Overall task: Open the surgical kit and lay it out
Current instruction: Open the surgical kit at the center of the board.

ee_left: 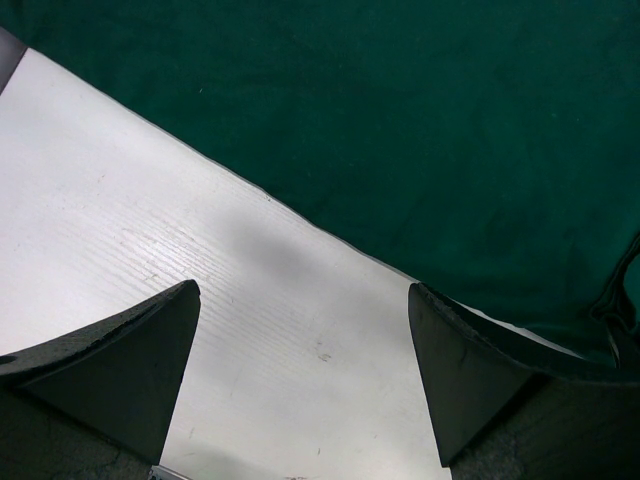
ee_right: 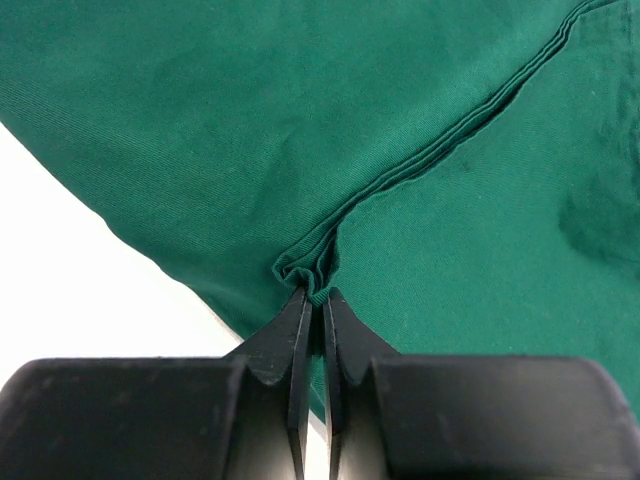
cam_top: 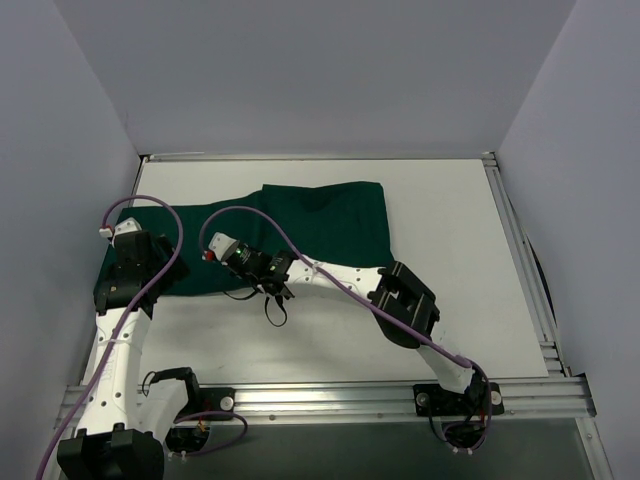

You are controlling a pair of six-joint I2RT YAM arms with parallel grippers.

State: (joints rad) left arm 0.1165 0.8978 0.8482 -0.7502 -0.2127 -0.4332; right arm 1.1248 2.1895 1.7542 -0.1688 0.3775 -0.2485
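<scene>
While both arms lean in from the bottom of the overhead view, the dark green cloth wrap (cam_top: 320,225) lies folded across the centre and left of the white table (cam_top: 450,290). The left arm (cam_top: 125,300) stands over the cloth's left end. The right arm (cam_top: 340,275) stretches from lower right toward the middle, its wrist at the cloth's lower edge.

From the left wrist, the left gripper (ee_left: 302,295) has its jaws spread wide with nothing between them, above bare table in the lower half of the frame. The cloth fills the top and right, its edge running diagonally from upper left to lower right.

From the right wrist, the right gripper (ee_right: 317,297) is pinched tight on a bunched fold of the cloth's edge at bottom centre. A layered hem runs from the pinch to the upper right, and a wedge of table shows at lower left.
</scene>
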